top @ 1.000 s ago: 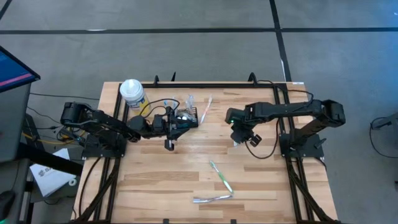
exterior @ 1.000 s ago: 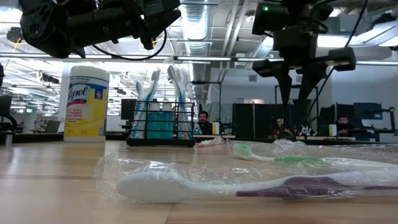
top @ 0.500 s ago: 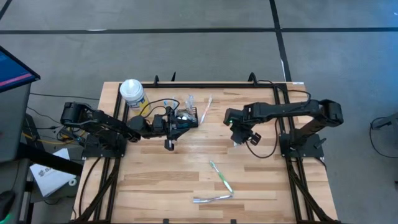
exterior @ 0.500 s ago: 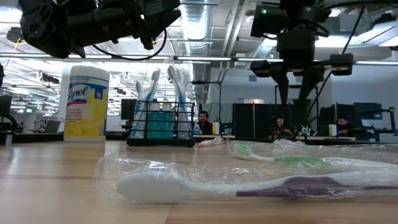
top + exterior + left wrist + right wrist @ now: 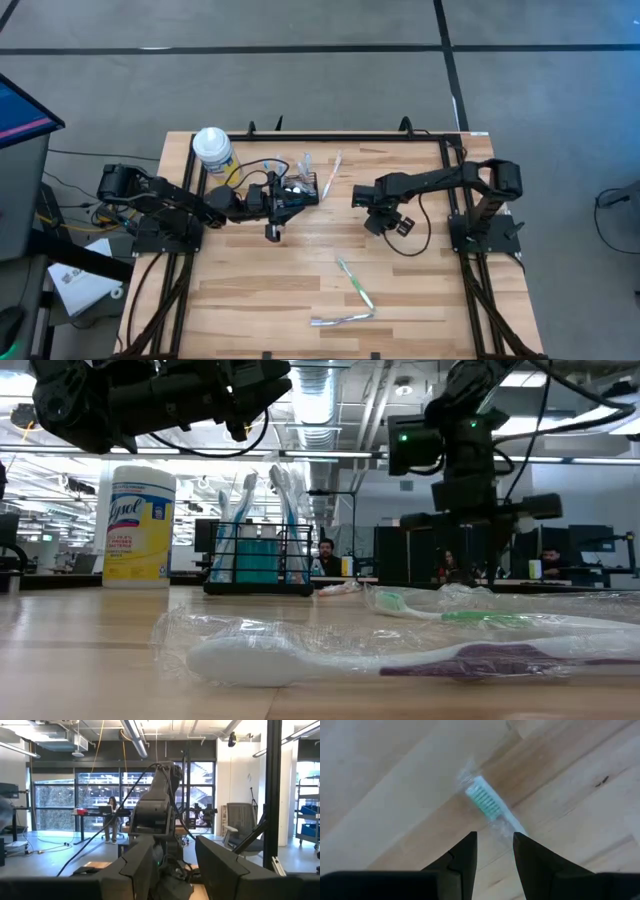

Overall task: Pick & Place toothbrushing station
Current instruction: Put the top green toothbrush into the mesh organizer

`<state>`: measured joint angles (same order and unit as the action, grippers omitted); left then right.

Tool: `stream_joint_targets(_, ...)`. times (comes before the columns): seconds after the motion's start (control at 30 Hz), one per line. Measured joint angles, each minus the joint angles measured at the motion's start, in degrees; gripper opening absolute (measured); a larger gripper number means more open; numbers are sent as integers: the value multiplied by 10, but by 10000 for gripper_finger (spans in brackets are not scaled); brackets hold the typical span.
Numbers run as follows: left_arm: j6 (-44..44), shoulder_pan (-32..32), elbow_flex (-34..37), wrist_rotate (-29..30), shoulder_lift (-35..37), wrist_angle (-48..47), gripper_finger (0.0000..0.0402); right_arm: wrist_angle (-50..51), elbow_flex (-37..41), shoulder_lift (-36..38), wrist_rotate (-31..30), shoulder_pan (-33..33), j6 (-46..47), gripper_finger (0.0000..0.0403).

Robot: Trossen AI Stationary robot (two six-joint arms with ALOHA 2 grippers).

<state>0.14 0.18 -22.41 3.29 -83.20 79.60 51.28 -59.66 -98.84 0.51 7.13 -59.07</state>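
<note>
The right gripper [image 5: 372,222], fingers slightly parted, hangs over the wooden table [image 5: 250,290] (caddy at ten o'clock): the green-bristled wrapped toothbrush [image 5: 487,805] could slip its plastic sleeve.

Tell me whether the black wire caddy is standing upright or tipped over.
Upright. In the low view the caddy sits flat on the table, its wire bars vertical, with toothbrushes standing in it, heads up.
</note>
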Motion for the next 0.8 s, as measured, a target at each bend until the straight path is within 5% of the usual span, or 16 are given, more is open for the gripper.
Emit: stream_joint_targets(0.8,0,4,0,2,0,-8,145,-42,-1,2,-37,8,-15,117)
